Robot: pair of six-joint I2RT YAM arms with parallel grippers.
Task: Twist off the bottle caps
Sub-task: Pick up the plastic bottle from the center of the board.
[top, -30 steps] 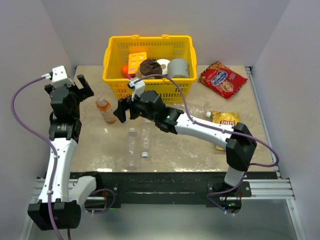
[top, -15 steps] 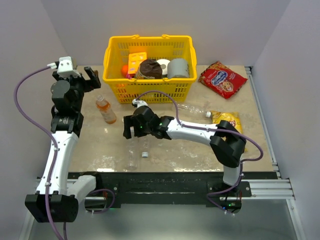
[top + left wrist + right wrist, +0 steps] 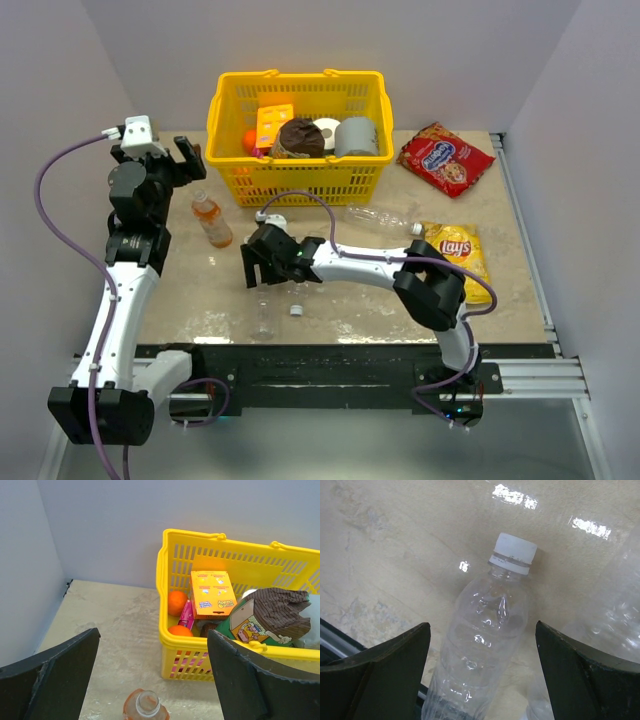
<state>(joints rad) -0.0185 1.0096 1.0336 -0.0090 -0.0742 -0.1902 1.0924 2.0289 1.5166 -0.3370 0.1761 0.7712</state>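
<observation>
A clear bottle (image 3: 480, 640) lies on the table, its white cap (image 3: 515, 547) screwed on. My right gripper (image 3: 482, 680) hangs open over it, one finger on each side of the body and neither touching. From above, that gripper (image 3: 258, 265) hides the bottle's upper part (image 3: 264, 318). A loose cap (image 3: 297, 311) lies just to its right, beside a second clear bottle (image 3: 620, 620). A third clear bottle (image 3: 385, 217) lies by the basket, capped (image 3: 417, 229). The orange bottle (image 3: 145, 706) stands with its mouth uncapped. My left gripper (image 3: 152, 680) is open and empty above it (image 3: 212, 220).
A yellow basket (image 3: 300, 180) with oranges, a box, rolls and a can stands at the back. A red snack bag (image 3: 445, 158) and a yellow chips bag (image 3: 455, 245) lie to the right. The table's dark front rail (image 3: 350, 350) runs close to the lying bottle.
My right gripper has swung a little right and towards the front, coming down over the lying clear bottle. My left gripper has shifted a little right, towards the basket.
</observation>
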